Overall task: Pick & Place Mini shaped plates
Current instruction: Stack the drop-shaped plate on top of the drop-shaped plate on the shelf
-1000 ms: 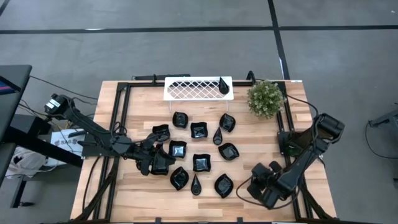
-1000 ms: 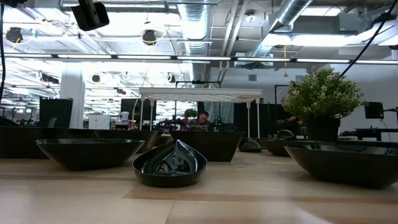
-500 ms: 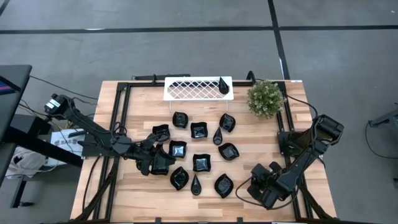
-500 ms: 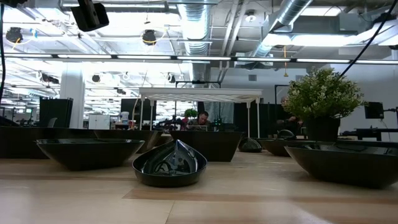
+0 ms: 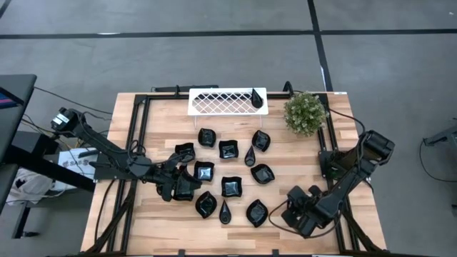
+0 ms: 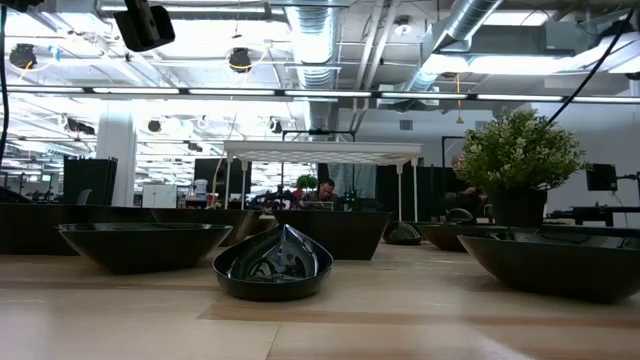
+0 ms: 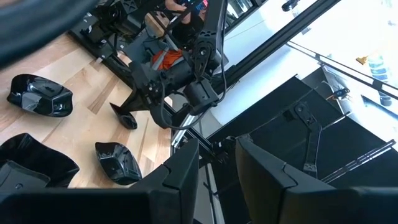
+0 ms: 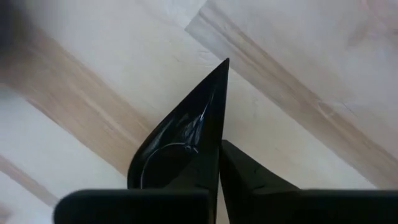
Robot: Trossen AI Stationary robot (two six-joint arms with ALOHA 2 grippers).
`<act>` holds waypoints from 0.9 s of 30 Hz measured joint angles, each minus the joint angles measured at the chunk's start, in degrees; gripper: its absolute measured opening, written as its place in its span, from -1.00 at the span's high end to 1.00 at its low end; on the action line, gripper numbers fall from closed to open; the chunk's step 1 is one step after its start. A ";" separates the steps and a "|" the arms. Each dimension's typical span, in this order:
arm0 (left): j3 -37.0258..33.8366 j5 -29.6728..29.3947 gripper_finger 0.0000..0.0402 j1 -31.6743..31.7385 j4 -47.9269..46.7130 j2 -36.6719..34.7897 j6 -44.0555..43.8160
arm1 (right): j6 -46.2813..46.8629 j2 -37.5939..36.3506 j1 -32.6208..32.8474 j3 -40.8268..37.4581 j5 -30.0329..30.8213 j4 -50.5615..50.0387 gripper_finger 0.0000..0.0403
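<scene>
Several glossy black mini shaped plates (image 5: 230, 187) lie flat on the wooden table (image 5: 157, 125). One teardrop plate (image 5: 256, 97) rests on the white lattice tray (image 5: 227, 101). Near the front edge my right gripper (image 5: 275, 217) is shut on a pointed plate (image 5: 257, 213), whose tip (image 8: 224, 63) points away from the fingers. My left gripper (image 5: 184, 185) reaches in from the left over a plate (image 5: 188, 191). Its fingers (image 7: 186, 167) stand apart with nothing showing between them. It does not touch that plate. My right gripper pinches the pointed plate's rim on its long side, between the tip and the broad end. One finger is over the hollow and the other finger (image 8: 249, 180) is outside. It comes slanting down from the table's right, along the plate's length. Whether the plate is lifted off the wood does not show.
A potted plant (image 5: 305, 113) stands at the far right corner beside the tray. Black frame rails (image 5: 140, 135) run along the table's left and right sides. Bare wood lies along the near edge and between the plates and the tray. A person sits far behind the table (image 6: 325, 190).
My right arm has crept a little toward the table's left, closer to the pointed plate near the front edge. The plates lie where they were.
</scene>
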 joint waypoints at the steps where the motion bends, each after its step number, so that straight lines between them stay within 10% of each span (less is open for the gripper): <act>1: 0.00 0.00 0.46 0.00 0.00 0.00 0.01 | 0.09 -0.22 -0.23 0.18 -0.07 -0.17 0.98; 27: 0.02 -1.68 0.46 -0.02 0.01 0.00 4.72 | -27.33 -21.60 -20.63 11.14 13.55 -12.49 1.00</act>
